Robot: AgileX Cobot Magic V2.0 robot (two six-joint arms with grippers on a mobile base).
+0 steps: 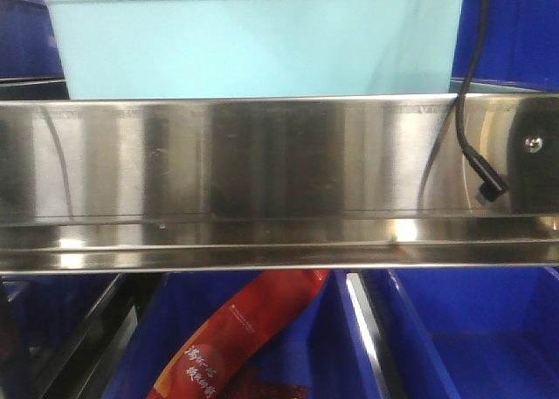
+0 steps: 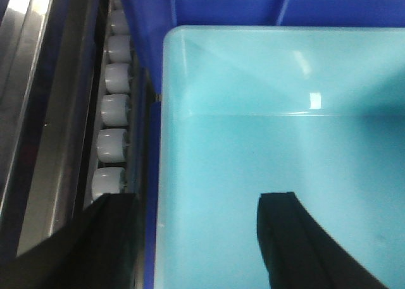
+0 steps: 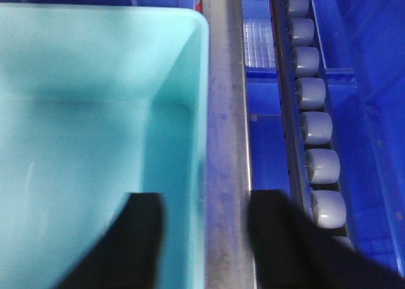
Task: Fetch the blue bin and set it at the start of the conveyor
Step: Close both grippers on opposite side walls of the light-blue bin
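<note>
Front cam: bin (image 1: 253, 41) sits up on steel shelf (image 1: 262, 172). L wrist: left jaws open astride its wall. R wrist: right jaws open too. Grab stage imo, next pinch both walls + lift level

The blue bin (image 1: 253, 41) is a pale turquoise plastic tub, rectangular and smooth-walled, with a thin flared rim and rounded inner corners. It stands upright and level on a shelf, its lower front hidden behind the shiny steel shelf lip (image 1: 262, 172). From above, its inside shows only a plain glossy floor with soft light glints. Dark royal-blue bins (image 1: 515, 32) sit close on either side and behind it.
</note>
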